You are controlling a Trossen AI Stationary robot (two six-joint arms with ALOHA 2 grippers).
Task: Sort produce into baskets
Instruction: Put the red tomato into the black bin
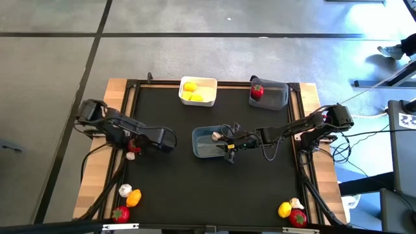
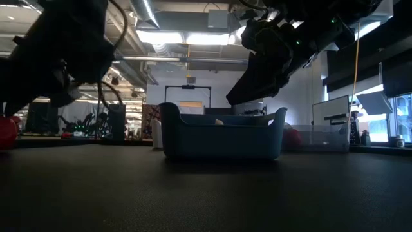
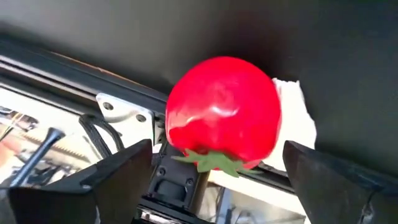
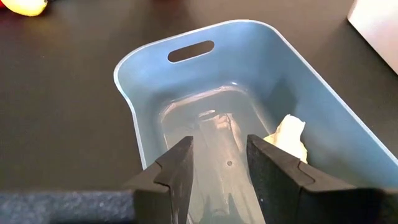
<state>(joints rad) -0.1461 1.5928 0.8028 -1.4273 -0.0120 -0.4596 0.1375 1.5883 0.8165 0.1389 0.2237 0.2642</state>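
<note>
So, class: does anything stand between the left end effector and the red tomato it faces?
Nothing visible does. In the left wrist view the red tomato sits directly ahead of the open left end effector, between the lines of its fingers. A whitish piece lies beside and behind the tomato, not in front.

You get even, bright overhead light in the high view, with the black table mat (image 1: pixel 214 182) soaking it up and a bluish wash on the floor at the upper right. In the low view you look into ceiling lamps (image 2: pixel 187 38), so both arms read as dark silhouettes and the blue-grey basket (image 2: pixel 222 136) is backlit and dim. At the left wrist the tomato (image 3: pixel 224 112) shows a soft white glare patch and blurred fingers (image 3: pixel 118 180). The right wrist view is crisp, with sheen on the basket floor.
</note>
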